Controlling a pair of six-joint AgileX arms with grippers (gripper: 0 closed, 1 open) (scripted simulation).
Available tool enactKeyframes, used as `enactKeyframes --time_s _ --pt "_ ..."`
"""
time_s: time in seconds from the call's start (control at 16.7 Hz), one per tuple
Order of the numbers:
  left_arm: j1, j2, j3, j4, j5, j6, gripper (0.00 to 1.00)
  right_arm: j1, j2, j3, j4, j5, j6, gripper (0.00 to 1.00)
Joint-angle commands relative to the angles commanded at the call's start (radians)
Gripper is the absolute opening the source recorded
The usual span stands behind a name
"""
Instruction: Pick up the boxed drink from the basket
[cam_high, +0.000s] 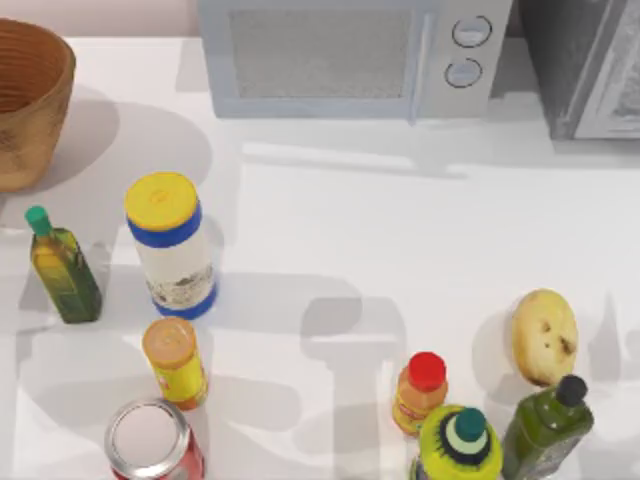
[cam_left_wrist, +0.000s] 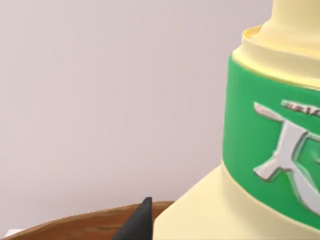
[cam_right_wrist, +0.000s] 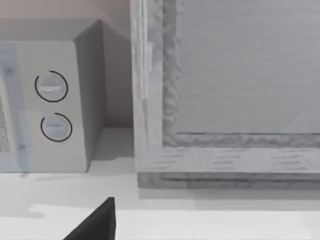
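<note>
- One dark fingertip (cam_left_wrist: 137, 222) of the left hand sat right beside the boxed drink (cam_left_wrist: 260, 150); grip state: can't tell.
- Boxed drink was close to the left wrist camera, above the basket (cam_left_wrist: 75, 225) rim.
- Right hand: one dark fingertip (cam_right_wrist: 97, 222) over the tabletop (cam_right_wrist: 200, 220), facing the microwave (cam_right_wrist: 55, 100); opening: can't tell.
- Top view: basket (cam_high: 30, 100) at far left corner.

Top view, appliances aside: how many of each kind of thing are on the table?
Bottles: 5 (green-capped, orange-capped, red-capped, teal-capped, black-capped)
Jar: 1
Can: 1
Potato: 1
Basket: 1
Total: 9
</note>
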Motion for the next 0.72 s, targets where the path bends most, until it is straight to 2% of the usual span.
enactKeyframes --time_s 0.06,0.12,0.72 --pt "0.000 0.000 0.000 0.000 0.000 0.000 0.02 0.000 0.000 0.000 0.000 0.000 0.000 1.00" --pt "0.000 0.000 0.000 0.000 0.000 0.000 0.00 0.000 0.000 0.000 0.000 0.000 0.000 1.00" --pt "0.008 -0.026 0.001 -0.015 0.001 0.002 0.00 0.000 0.000 0.000 0.000 0.000 0.000 1.00"
